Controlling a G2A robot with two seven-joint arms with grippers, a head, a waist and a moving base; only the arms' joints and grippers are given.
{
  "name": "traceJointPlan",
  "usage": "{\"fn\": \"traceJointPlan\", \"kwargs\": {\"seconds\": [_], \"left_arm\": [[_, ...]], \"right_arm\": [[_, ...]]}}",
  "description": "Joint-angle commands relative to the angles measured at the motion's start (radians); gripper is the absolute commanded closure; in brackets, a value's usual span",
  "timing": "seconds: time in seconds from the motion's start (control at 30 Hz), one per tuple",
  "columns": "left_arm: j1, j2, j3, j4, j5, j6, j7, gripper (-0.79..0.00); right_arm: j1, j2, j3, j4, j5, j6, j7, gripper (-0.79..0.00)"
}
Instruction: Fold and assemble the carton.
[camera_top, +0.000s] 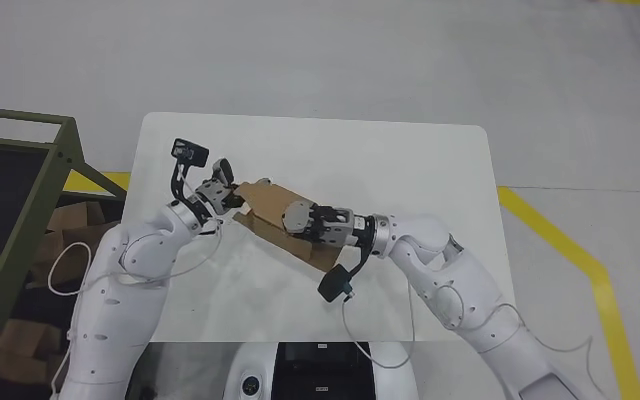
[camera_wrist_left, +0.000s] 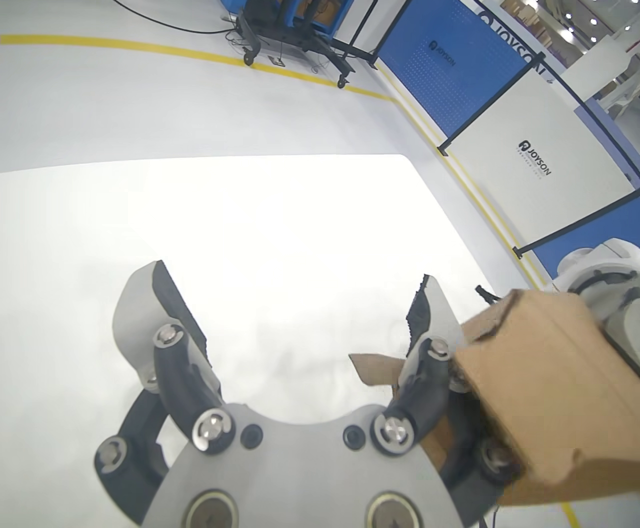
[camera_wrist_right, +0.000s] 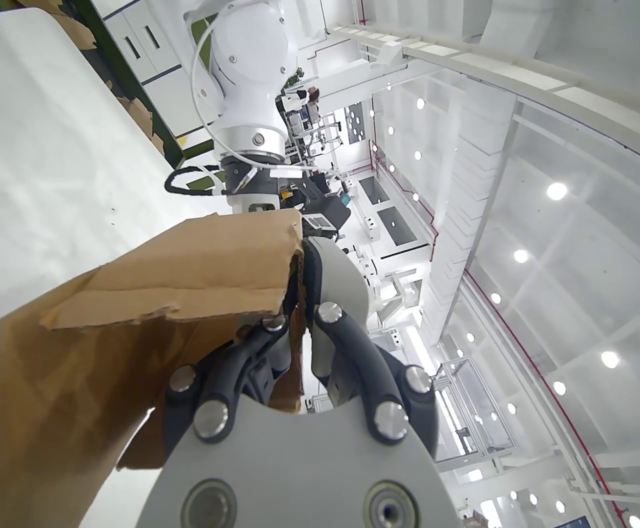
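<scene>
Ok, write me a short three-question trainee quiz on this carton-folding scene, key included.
1. True or false: the left gripper is shut on the brown cardboard carton.
2. Where is the carton? A) on the floor; B) over the white rectangular table, between the two grippers; C) stacked on a second carton.
3. Fill in: the ___ gripper clamps a carton panel between its fingers.
Key: 1 false, its fingers are spread with nothing between them, the carton beside one finger; 2 B; 3 the right gripper.
</scene>
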Motion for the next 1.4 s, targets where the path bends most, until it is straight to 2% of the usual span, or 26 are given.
{"fn": "traceJointPlan", "kwargs": {"seconds": [0.0,0.53,0.67,1.07,1.37], "left_arm": [[0.007,0.002,0.000,-0.006,0.004,-0.008,-0.003,-0.785],[0.023,0.010,0.026,-0.040,-0.002,-0.051,-0.019,-0.785],[0.019,0.012,0.028,-0.021,0.011,-0.038,-0.014,-0.785],[0.039,0.023,-0.055,-0.015,-0.054,-0.043,0.008,-0.785],[0.039,0.027,-0.053,-0.014,-0.052,-0.034,0.008,-0.785]], "right_arm": [[0.003,-0.001,-0.004,0.002,0.005,-0.002,0.002,0.000],[0.037,-0.013,-0.044,0.012,0.013,-0.012,0.026,0.000],[0.046,-0.015,-0.051,0.017,0.015,-0.010,0.027,0.000],[0.050,-0.016,-0.051,0.027,0.024,0.004,0.028,0.000],[0.045,-0.014,-0.044,0.026,0.023,0.016,0.022,0.000]]}}
